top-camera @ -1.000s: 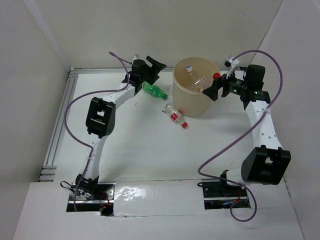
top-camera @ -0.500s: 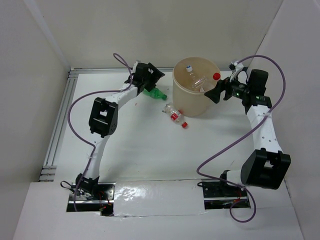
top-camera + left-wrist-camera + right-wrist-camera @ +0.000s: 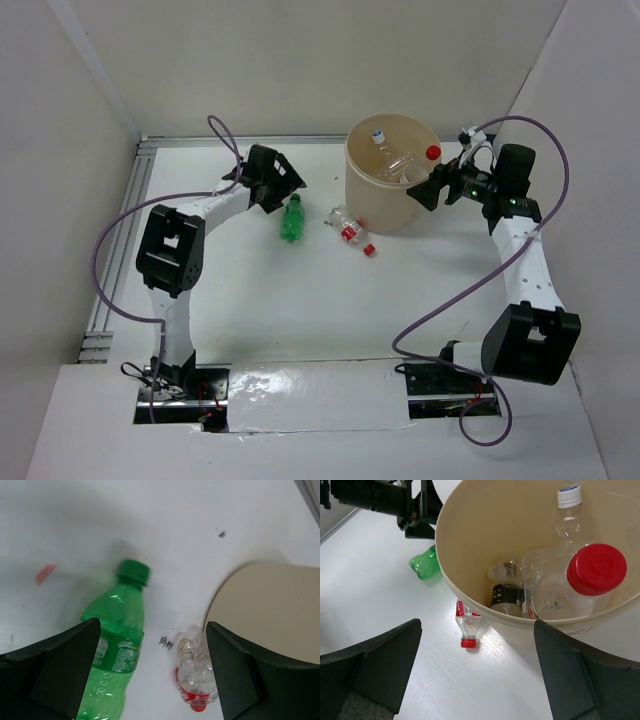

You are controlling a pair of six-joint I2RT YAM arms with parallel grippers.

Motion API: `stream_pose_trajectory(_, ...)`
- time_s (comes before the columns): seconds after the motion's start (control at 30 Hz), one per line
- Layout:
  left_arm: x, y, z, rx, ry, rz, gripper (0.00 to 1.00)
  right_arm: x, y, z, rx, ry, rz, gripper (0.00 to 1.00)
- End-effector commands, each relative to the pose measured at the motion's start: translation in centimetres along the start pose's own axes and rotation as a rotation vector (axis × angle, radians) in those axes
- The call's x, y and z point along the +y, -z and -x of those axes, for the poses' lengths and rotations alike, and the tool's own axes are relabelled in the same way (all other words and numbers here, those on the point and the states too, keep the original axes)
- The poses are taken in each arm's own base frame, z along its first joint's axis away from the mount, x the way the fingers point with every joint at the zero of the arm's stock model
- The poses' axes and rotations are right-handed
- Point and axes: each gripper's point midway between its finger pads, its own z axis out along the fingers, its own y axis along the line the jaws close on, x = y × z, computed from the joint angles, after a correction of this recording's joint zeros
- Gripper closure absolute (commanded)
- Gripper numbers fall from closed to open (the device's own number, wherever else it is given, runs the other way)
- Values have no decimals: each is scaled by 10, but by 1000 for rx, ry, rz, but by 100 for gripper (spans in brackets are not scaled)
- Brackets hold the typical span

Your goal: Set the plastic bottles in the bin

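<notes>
As the top view shows: my left gripper point(image 3: 287, 183) has swung away to the left over the last second. It is released and carries nothing.
Green bottle: the green bottle point(image 3: 291, 220) lay close by the bin point(image 3: 372, 200) a second ago. It now lies further out on the surface point(image 3: 300, 300), just beside the left gripper. I read this as a knock, not a pick.
Clear bottle: the clear red-label bottle point(image 3: 349, 231) is unmoved, lying near the foot of the bin.
Right side: my right gripper point(image 3: 427, 186) is released and has backed off slightly from the rim. The wide red-capped bottle point(image 3: 432, 152) rests inside the bin against the wall.
Left wrist view: fingers are spread. The green bottle lies below them, nearer the left finger, cap pointing away from the camera. The clear bottle is to its right, close to the bin wall. Neither is gripped.
Right wrist view: fingers are wide and empty. The bin holds the wide red-capped bottle, a white-capped bottle point(image 3: 569, 515) and a black-labelled bottle point(image 3: 507, 596).
Meaning: two bottles are left outside. In my judgement the green one needs a fresh approach where it now lies.
</notes>
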Motion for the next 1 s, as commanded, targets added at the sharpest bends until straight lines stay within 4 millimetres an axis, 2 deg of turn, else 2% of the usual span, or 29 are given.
stream_pose_trajectory(0.0, -77, 54, 41, -93, -205, -242, 0, 17, 11, 20, -63, 72, 25, 0)
stream_pose_trajectory(0.03, -74, 54, 43, -92, -257, -247, 0, 17, 11, 20, -63, 72, 26, 0)
stream_pose_trajectory(0.07, -90, 68, 55, -123, -307, -274, 0, 19, 12, 23, -68, 79, 25, 0)
stream_pose_trajectory(0.1, -83, 70, 51, -95, -339, -236, 0, 19, 12, 19, -63, 72, 26, 0)
stream_pose_trajectory(0.17, -81, 76, 52, -82, -432, -223, 0, 23, 15, 21, -70, 92, 24, 0)
stream_pose_trajectory(0.23, -57, 65, 37, -6, -452, -147, 0, 25, 16, 19, -70, 91, 24, 0)
stream_pose_trajectory(0.3, -42, 55, 26, 37, -465, -89, 0, 25, 15, 14, -63, 70, 26, 0)
stream_pose_trajectory(0.33, -36, 52, 13, 63, -477, -51, 0, 26, 16, 12, -62, 69, 26, 0)
stream_pose_trajectory(0.5, -22, 41, -14, 95, -548, -29, 0, 30, 18, 14, -68, 77, 34, 0)
stream_pose_trajectory(0.67, -26, 41, -35, 145, -719, -97, 0, 30, 25, 13, -63, 77, 25, 0)
stream_pose_trajectory(0.83, -18, 50, -33, 126, -940, -146, 0, 33, 29, 9, -62, 69, 26, 0)
stream_pose_trajectory(0.97, 0, 34, -24, 116, -1039, -64, 0, 33, 28, 5, -57, 62, 27, 0)
